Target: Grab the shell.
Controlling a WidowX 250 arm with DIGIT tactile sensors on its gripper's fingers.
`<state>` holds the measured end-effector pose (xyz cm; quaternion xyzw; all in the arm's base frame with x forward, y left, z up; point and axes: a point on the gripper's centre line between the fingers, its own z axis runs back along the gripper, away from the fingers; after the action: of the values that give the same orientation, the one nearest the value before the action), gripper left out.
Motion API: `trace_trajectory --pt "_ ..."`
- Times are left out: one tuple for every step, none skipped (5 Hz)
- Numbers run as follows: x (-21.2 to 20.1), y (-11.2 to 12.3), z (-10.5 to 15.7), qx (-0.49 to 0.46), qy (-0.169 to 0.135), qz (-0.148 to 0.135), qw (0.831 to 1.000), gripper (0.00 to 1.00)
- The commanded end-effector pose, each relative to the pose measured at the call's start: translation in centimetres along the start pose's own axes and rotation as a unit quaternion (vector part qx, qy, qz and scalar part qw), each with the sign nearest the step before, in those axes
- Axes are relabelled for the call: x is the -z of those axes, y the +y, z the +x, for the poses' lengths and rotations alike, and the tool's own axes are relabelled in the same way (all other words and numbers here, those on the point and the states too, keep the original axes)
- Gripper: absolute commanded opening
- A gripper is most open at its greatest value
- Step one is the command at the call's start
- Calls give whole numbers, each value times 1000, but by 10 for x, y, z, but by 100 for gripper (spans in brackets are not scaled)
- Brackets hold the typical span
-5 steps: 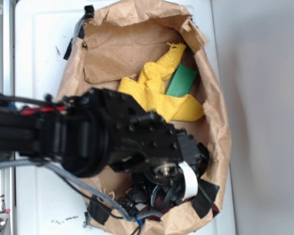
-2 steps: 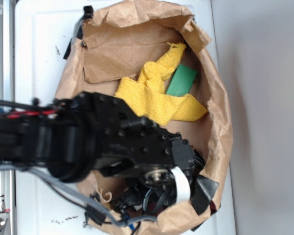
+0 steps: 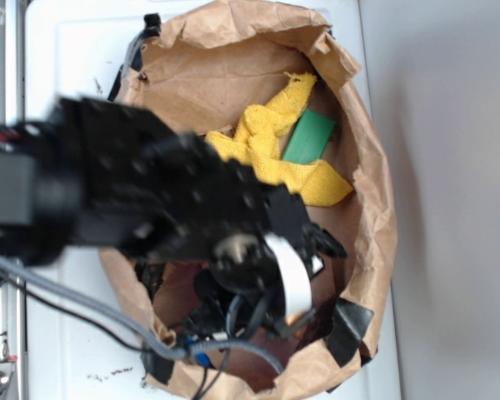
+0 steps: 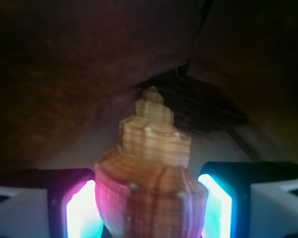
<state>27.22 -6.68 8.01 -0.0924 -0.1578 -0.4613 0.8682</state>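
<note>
Low in the wrist frame, the gripper (image 4: 151, 208) had its jaws clamped on the shell (image 4: 151, 168) (spire pointing up-frame), squeezing the ribbed body so it would not slip.

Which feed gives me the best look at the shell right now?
The wrist view: the shell fills the centre between the hand's glowing fingers. In the exterior view the arm covers it; I can't pick it out there.
</note>
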Motion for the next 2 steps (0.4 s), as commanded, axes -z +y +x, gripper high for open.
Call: trace_trajectory --pt "-66 3 -19 -201 21 34 979 0" --pt "-90 -1 -26 -315 137 61 937 0"
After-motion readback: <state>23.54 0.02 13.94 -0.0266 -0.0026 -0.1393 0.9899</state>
